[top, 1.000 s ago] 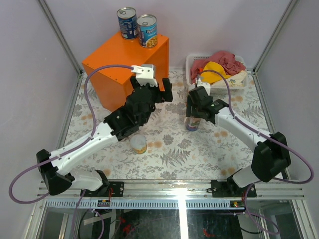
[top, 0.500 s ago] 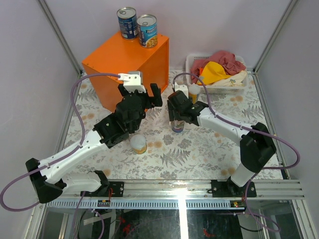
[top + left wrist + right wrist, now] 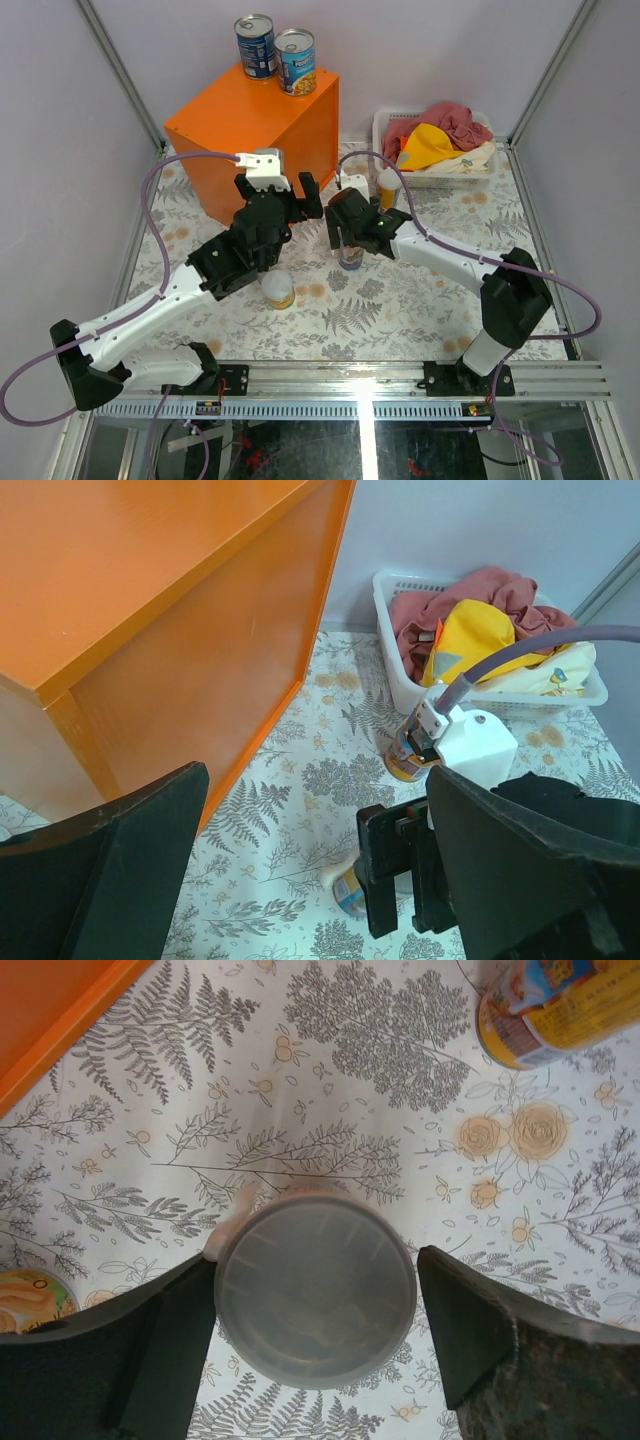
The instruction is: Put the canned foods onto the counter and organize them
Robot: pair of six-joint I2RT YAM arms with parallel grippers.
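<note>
Plastic, cloudy and faintly ribbed, forms the round lid of the capped can (image 3: 315,1300), which sits between the fingers of the right claw (image 3: 316,1270) off the counter's near right corner, low over the table and not yet on top. I cannot tell whether it rests on the table yet. The claw is opening around it, with one dark finger clear of each flank just under the lid. I judge the can stiff-walled and fairly heavy for its size, with a slick label. A hold on the straight side, square across the widest line, looks safer than one at the lid, which may flex or pop. The counter (image 3: 245,125) is a plain orange box with a flat, smooth top and sharp edges. At its far edge stand a blue-labelled can (image 3: 255,45) and a second can (image 3: 295,62), side by side, silver tops up. To the counter's right, near the white lattice basket (image 3: 400,685) of soft red and yellow cloths (image 3: 450,125), a yellow tube (image 3: 388,187) stands upright. In front of the counter a short can (image 3: 279,291) stands on the fern-printed table (image 3: 400,310). The left claw (image 3: 315,780) hangs just off the counter's near side, spread wide and holding nothing.
</note>
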